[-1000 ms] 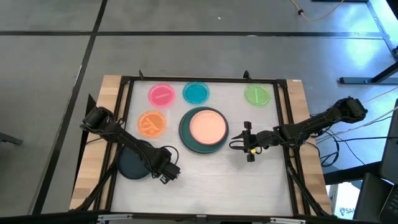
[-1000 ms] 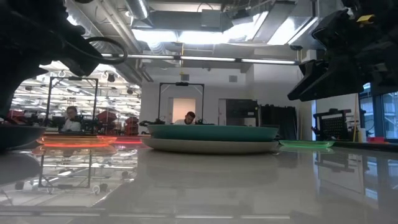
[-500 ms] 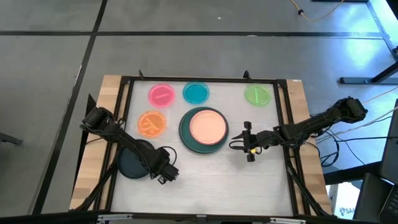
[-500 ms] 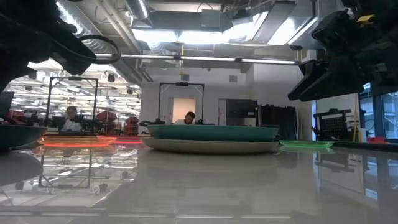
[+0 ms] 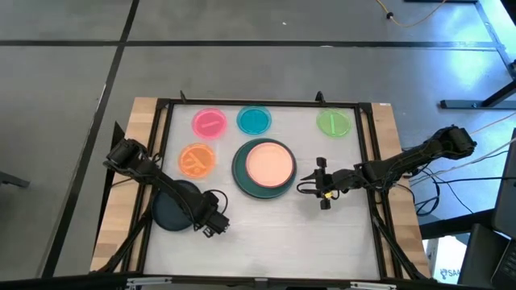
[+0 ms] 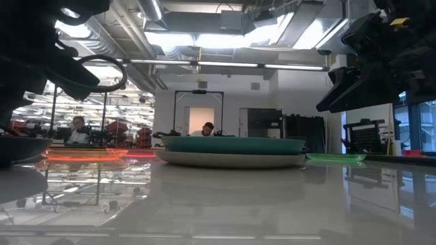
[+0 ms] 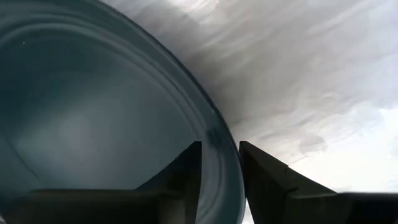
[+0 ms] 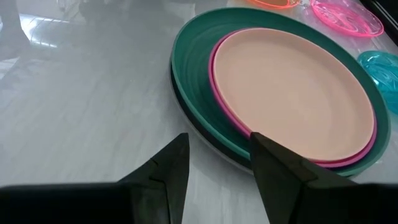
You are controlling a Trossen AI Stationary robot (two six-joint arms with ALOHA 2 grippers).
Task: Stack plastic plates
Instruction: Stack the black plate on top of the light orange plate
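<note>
A black plate (image 5: 171, 211) lies near the table's left near corner, and its rim (image 6: 17, 146) shows at the left of the low view. My left gripper (image 5: 211, 225) is closing on that plate's right-hand rim. In the middle stands a stack (image 5: 264, 167): grey at the bottom, then teal (image 8: 193, 74), magenta, and peach (image 8: 292, 87) on top. My right gripper (image 5: 322, 187) hangs open just right of the stack, touching nothing. Small pink (image 5: 210, 122), blue (image 5: 254, 120), green (image 5: 333, 122) and orange (image 5: 196, 159) plates lie flat on the table. My left gripper (image 7: 221, 149) straddles the black plate's rim (image 7: 219, 134) on the side toward the table's middle. One finger (image 7: 186, 168) is inside the dish and one finger (image 7: 264, 177) is outside. The fingers come nearly straight down. The plate appears to lie on the table.
A dark frame (image 5: 266, 103) runs round the white table top. Bare table lies between the black plate and the stack, and along the near edge. In the low view, people sit far off in the room behind the table.
My left gripper has shifted a little toward the table's left, farther onto the black plate's rim, and its arm has shifted in the low view. The plate has stayed in place. My right arm has kept still.
</note>
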